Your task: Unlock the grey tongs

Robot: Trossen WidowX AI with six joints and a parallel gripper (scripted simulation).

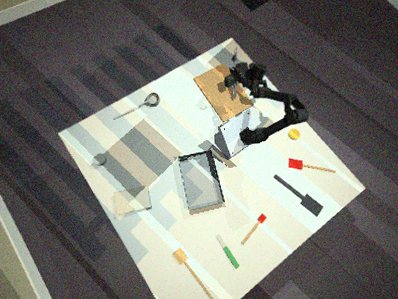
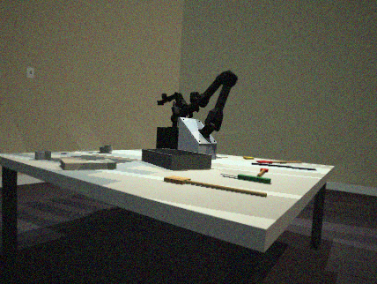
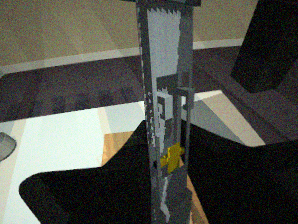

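My gripper (image 1: 231,83) (image 2: 175,109) (image 3: 159,123) is shut on the grey tongs (image 1: 232,90) (image 3: 164,95) and holds them in the air over the wooden board (image 1: 211,84) (image 3: 119,148) at the far side of the table. In the wrist view the tongs run straight away from the fingers, with their two arms close together and a small yellow lock piece (image 3: 172,158) near the hinge. The grey roasting tin (image 1: 185,190) (image 2: 176,159) stands empty in the middle of the table, well in front of the board.
The arm's grey base block (image 1: 235,133) (image 2: 194,137) stands between board and tin. A red spatula (image 1: 297,164), black spatula (image 1: 304,195), yellow disc (image 1: 294,133), green-handled tool (image 1: 229,253), wooden spatula (image 1: 190,267), ring strainer (image 1: 150,99) and grey slab (image 1: 133,201) lie around the table.
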